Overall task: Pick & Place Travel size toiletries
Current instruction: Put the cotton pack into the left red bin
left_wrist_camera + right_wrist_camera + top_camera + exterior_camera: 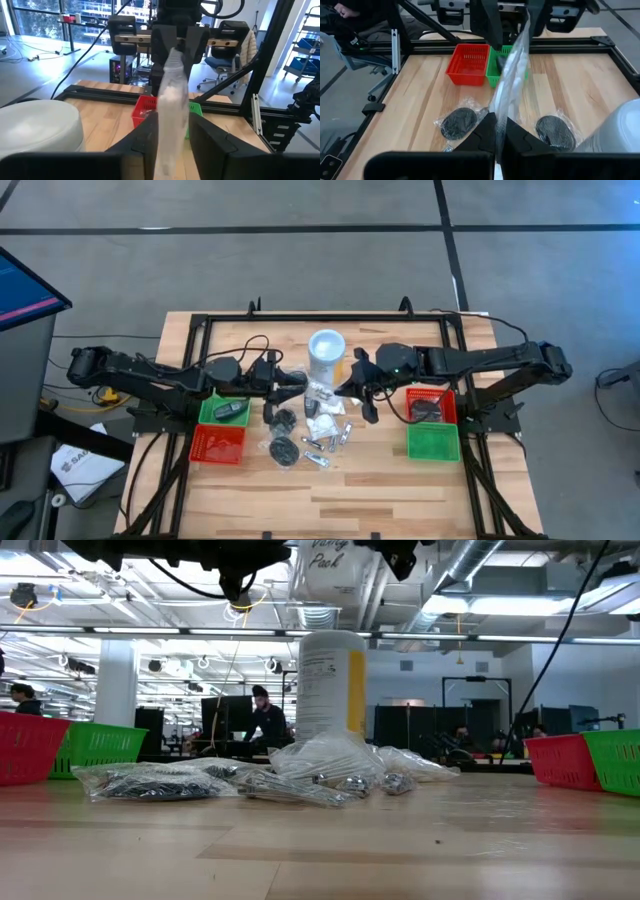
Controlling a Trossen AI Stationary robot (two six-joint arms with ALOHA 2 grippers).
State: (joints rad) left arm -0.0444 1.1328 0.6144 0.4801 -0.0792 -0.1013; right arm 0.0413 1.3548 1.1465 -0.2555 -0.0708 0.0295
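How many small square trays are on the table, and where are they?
4. On the left arm's side, a green tray with a red tray in front of it. On the right arm's side, a red tray and a green tray.

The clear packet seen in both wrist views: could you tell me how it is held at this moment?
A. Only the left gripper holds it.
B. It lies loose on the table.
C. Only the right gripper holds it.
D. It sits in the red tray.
C: the clear packet is pinched in the right gripper at one end, with the left gripper open around the other, above the table.
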